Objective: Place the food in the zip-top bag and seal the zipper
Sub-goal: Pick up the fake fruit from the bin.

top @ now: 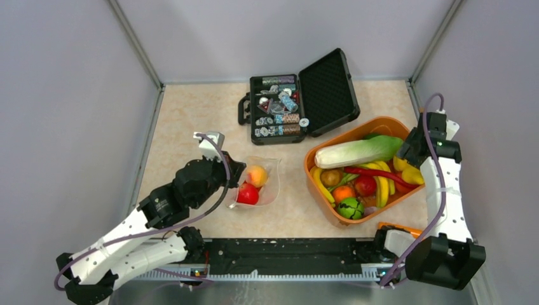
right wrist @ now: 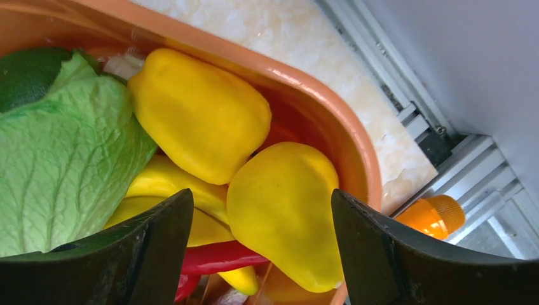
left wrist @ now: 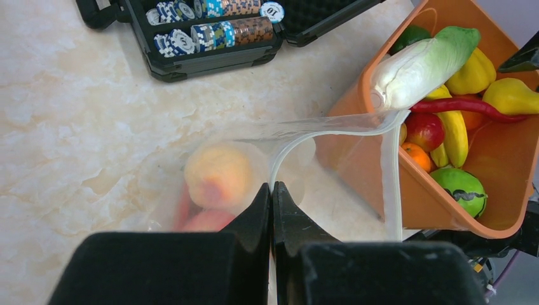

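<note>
At the left, the left gripper (left wrist: 272, 190) is clamped shut on the zipper (left wrist: 343, 131) of the zip-top bag (top: 270, 168), which holds a peach (top: 257, 175) and a red fruit (top: 248, 194). Behind it, an open black case (top: 330, 89) holds poker chips (top: 279, 105). Rightward, the orange tub (top: 318, 184) carries a pale cabbage (top: 359, 152), bananas (top: 383, 187), a red chilli (top: 375, 175) and a yellow pepper (right wrist: 197, 114). The right gripper (right wrist: 260, 203) hangs wide open over a yellow fruit (right wrist: 286, 241).
</note>
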You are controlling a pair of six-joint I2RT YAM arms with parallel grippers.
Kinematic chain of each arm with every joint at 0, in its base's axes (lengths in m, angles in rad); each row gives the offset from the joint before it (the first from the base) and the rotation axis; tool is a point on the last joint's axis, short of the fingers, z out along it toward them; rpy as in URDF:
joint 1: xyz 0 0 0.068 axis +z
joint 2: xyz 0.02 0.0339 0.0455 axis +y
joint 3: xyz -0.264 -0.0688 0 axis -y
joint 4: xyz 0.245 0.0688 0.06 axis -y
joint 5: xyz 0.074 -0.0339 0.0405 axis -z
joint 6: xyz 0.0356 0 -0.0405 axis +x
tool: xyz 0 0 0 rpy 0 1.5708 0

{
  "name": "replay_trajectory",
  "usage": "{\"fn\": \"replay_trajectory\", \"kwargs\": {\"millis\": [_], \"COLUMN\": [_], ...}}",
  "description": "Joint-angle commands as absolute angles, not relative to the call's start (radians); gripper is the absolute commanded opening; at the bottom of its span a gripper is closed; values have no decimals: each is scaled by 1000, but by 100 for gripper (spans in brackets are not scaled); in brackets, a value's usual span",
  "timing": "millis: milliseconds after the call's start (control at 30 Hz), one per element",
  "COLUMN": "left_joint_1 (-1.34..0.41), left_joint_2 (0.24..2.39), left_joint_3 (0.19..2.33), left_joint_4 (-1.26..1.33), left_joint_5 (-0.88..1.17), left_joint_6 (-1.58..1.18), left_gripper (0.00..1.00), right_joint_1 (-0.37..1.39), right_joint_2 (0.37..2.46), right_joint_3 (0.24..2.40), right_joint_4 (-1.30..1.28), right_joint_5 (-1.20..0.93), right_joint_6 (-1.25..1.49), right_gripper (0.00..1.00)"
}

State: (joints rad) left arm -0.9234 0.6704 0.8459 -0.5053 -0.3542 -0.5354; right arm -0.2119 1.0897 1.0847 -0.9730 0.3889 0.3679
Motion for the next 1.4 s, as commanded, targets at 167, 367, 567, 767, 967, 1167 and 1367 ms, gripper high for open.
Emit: {"fn": "replay_trajectory", "kwargs": {"millis": [167,367,567,767,967,1167,1367], "left_joint_1": [-917,-917,-916,-916,-916,-916,-914], "left_joint_2": [619,608,611,619,640,648,654], "left_joint_3": [844,841,841,840,834,833,845], "left_joint_4": [-481,-485,-485,-478,-453,-442,-454], "left_joint_5": [-354,-353,-355,-362,-353,-355,-382], "left_joint_6": [-494,-497,-497,-501,-503,-486,-468], "left_gripper": [0,0,0,0,0,0,0], "right_joint_1": [-231,-230,-229,-230,-228,-153,-100], "right_joint_2": [1089,1023,1008,953,970,1035,1078], "right_joint_3": [1023,974,953,974,1025,1044,1032], "right_joint_4": [-941,-888,-897,-959,-1053,-1125,-1149], "right_joint_5": [225,71,28,145,264,320,324], "right_joint_6": [401,421,402,424,417,442,453], "right_gripper": [65,39,52,66,68,72,89]}}
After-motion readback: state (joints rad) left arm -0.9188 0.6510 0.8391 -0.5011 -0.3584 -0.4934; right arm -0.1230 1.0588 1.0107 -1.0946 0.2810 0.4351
